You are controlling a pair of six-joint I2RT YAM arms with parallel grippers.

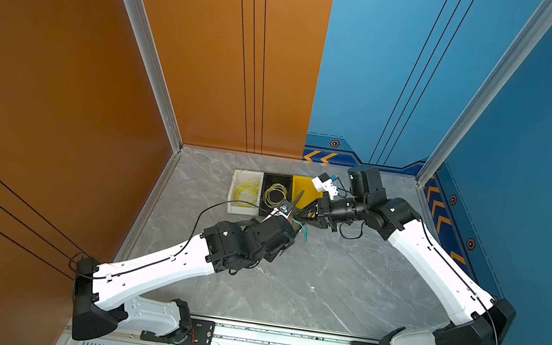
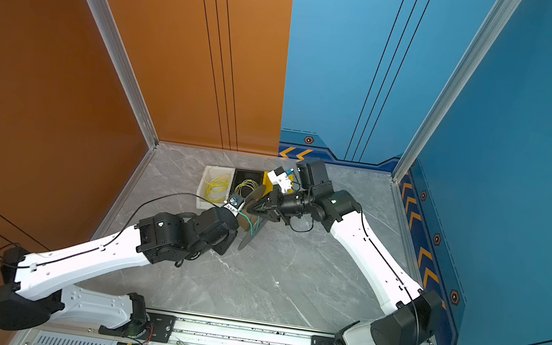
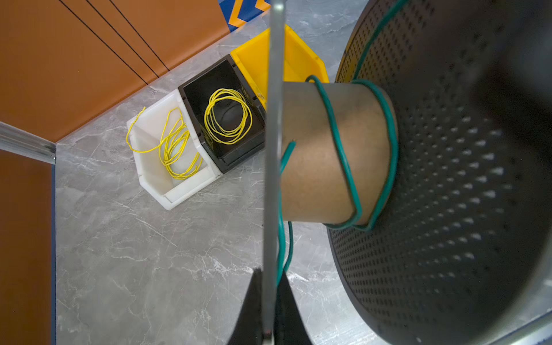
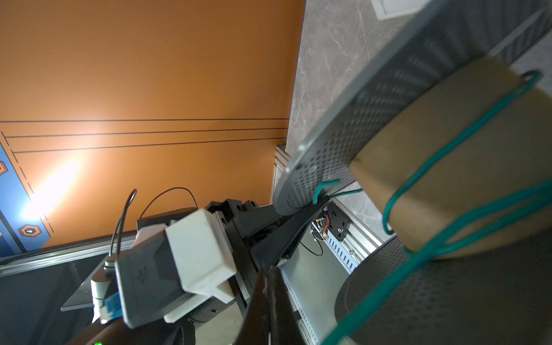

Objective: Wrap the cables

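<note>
A grey perforated spool (image 3: pixel 448 179) with a brown cardboard core (image 3: pixel 313 149) hangs above the table between both arms. The teal-green cable (image 3: pixel 340 149) lies in two loose turns round the core. Strands of it run down beside the thin near flange (image 3: pixel 274 119). My left gripper (image 3: pixel 270 271) is shut on that flange's rim, with the cable pressed in beside one finger. My right gripper (image 4: pixel 268 267) is shut with nothing showing between its tips, which point at the spool (image 2: pixel 253 196) from the right. A short cable end (image 4: pixel 325 183) pokes out by the flange.
Three bins stand in a row at the back of the table: a white bin (image 1: pixel 232 193) and a black bin (image 1: pixel 277 181), each with yellow wire coils (image 3: pixel 228 116), and a yellow bin (image 1: pixel 303 186). Orange and blue walls close the cell.
</note>
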